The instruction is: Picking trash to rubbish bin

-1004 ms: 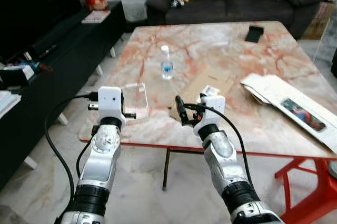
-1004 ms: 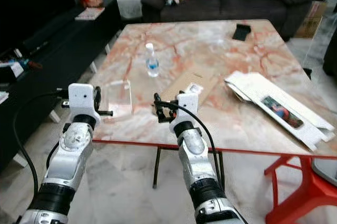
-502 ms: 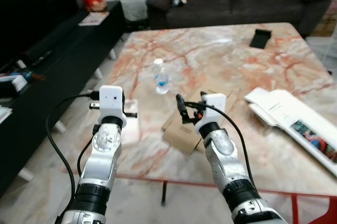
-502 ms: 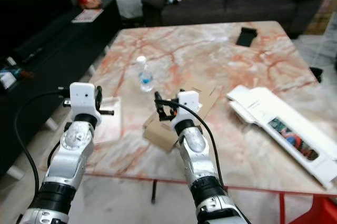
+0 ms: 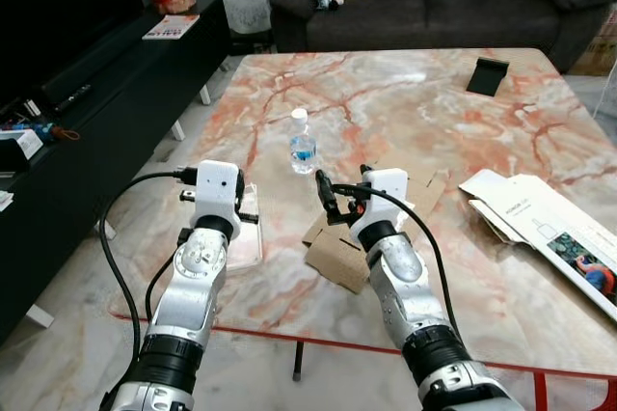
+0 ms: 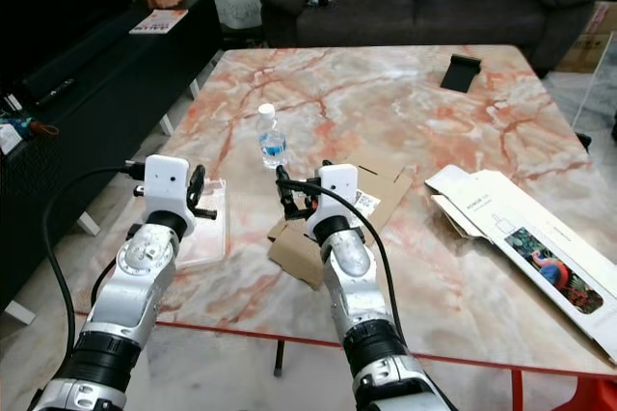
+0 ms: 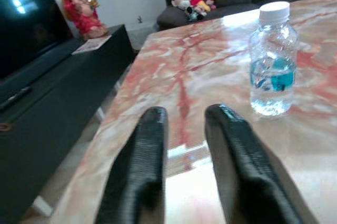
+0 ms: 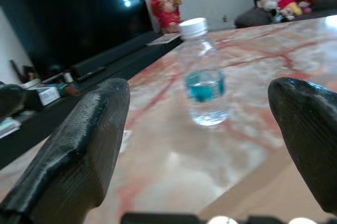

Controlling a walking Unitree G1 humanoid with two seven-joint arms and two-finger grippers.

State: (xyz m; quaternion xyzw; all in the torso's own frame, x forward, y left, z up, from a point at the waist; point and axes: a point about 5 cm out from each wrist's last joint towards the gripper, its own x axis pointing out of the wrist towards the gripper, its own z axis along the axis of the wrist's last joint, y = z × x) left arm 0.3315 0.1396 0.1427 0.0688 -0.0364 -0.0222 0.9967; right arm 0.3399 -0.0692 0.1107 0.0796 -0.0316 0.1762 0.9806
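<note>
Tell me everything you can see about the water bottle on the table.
The water bottle is small, of clear plastic, with a white screw cap and a blue label band around its middle. It looks nearly empty, though the water level is hard to judge. It stands upright on the marble table, apart from the flattened cardboard nearer the robot. Nothing touches it; the right claw hovers open short of it, over the cardboard.

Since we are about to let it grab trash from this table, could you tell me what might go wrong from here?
1. The small clear water bottle with a blue label stands upright just beyond the open right gripper; a reach could tip it.
2. The flattened brown cardboard lies flat under that gripper, so the jaws may slide off.
3. The clear plastic sheet beside the left gripper is hard to see.
</note>
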